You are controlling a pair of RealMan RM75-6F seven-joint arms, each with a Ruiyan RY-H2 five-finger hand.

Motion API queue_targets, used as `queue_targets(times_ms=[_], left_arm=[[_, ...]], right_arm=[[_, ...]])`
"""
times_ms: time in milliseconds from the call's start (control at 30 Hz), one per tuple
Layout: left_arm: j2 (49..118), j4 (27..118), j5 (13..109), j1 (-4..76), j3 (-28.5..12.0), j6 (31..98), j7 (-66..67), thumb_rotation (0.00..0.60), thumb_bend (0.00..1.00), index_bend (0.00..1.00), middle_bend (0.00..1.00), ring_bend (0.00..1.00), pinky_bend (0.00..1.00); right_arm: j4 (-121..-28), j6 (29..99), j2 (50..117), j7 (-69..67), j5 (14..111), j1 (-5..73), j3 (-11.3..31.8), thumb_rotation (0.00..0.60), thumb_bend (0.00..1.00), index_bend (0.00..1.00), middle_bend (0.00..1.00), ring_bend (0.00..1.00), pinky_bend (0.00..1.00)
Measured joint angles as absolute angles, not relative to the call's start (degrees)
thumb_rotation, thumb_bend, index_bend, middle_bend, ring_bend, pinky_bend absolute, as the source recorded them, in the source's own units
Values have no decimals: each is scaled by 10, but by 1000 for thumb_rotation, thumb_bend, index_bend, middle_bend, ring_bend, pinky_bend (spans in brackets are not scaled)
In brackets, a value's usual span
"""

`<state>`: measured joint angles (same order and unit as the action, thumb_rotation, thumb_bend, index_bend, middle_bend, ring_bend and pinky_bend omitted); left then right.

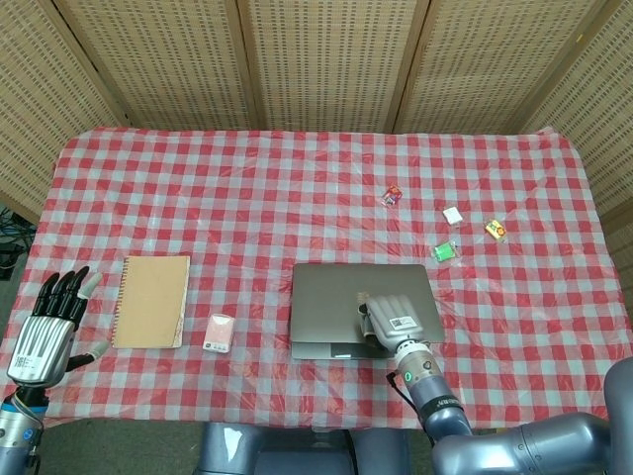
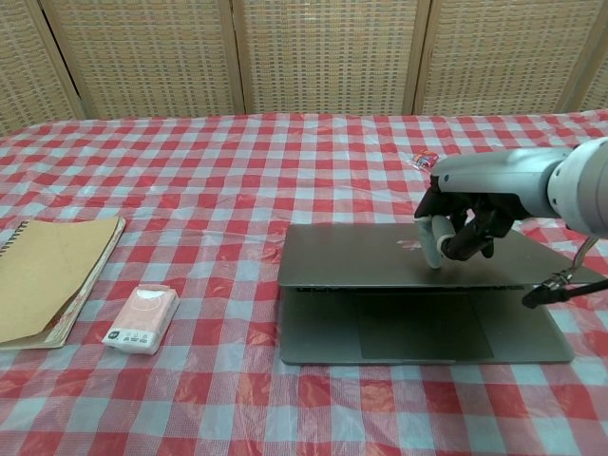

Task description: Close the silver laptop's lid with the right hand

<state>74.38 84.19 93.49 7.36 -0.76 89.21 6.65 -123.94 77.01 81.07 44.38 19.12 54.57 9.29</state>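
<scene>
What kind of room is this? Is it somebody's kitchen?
Probably not a kitchen; more likely a robot practice room. A table with a red checked cloth stands before woven screens, holding a silver laptop, a notebook and small packets, no cooking things.

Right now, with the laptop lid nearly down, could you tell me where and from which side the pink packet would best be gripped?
Grip the pink packet across its two long sides, coming from above. It lies flat on the tablecloth with bare cloth all round, between the notebook and the laptop, so a top-down pinch looks easiest. The open left hand is nearer.
</scene>
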Motion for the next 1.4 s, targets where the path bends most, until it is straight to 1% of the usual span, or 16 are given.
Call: queue_targets(times_ms=[500, 1400], left_arm=[[744, 842, 936, 74, -6, 890, 69, 600, 119, 0, 0, 0, 0], [750, 839, 931, 78, -4, 876, 78, 600, 119, 0, 0, 0, 0]], right_arm=[[-1223, 753, 816, 426, 200, 532, 83, 600, 1000, 616, 503, 431, 527], [-1154, 688, 834, 381, 203, 502, 60, 600, 1000, 616, 500, 428, 526]])
